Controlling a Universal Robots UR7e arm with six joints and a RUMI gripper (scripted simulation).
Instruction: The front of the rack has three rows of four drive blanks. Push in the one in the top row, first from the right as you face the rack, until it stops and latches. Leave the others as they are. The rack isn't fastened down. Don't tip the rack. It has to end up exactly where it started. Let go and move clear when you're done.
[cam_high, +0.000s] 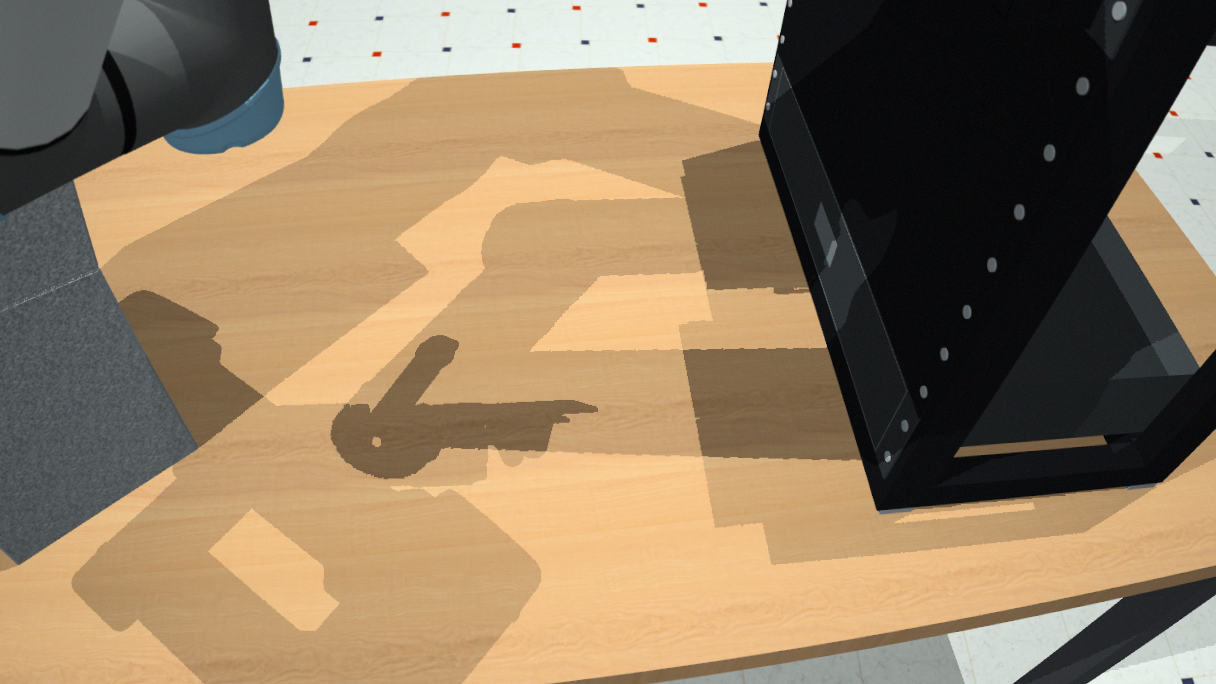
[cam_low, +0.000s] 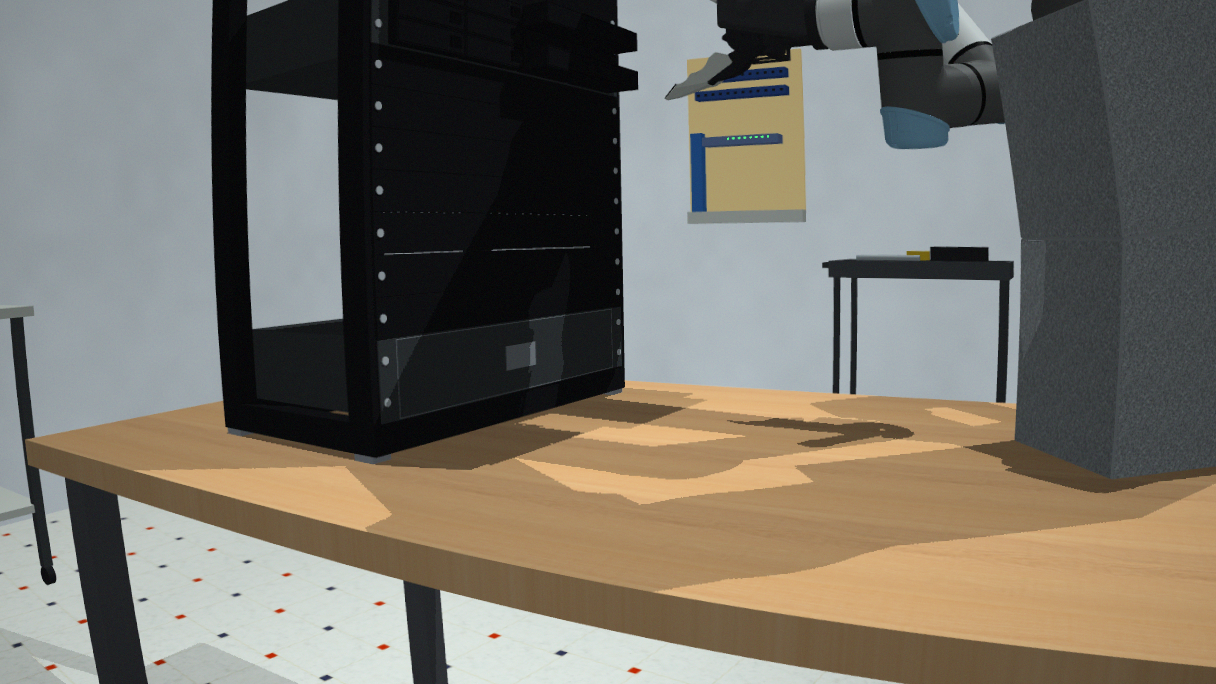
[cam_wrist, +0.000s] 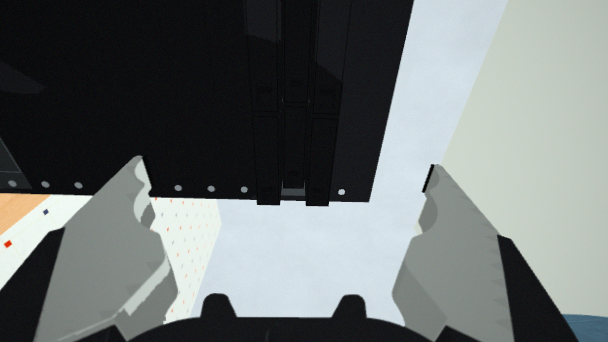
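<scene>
Seeing: we have gripper near rack top, apart from it
Fingers: spread wide, holding nothing
Rack: upright on desk

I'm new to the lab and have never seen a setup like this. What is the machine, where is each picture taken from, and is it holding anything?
It is a single grey robot arm with blue joint caps, mounted on a speckled grey pedestal. At its end is a two-fingered gripper; its pale grey jaws stand wide open and hold nothing.

One picture looks down from above, one looks across from the side, and one comes from a camera on the arm's wrist, so both jaws frame that view.

On the light wooden table stands a tall black equipment rack with silver screw dots down its posts. The gripper hovers in the air near the rack's top, apart from it. The dark shapes on the wood are only shadows.
</scene>
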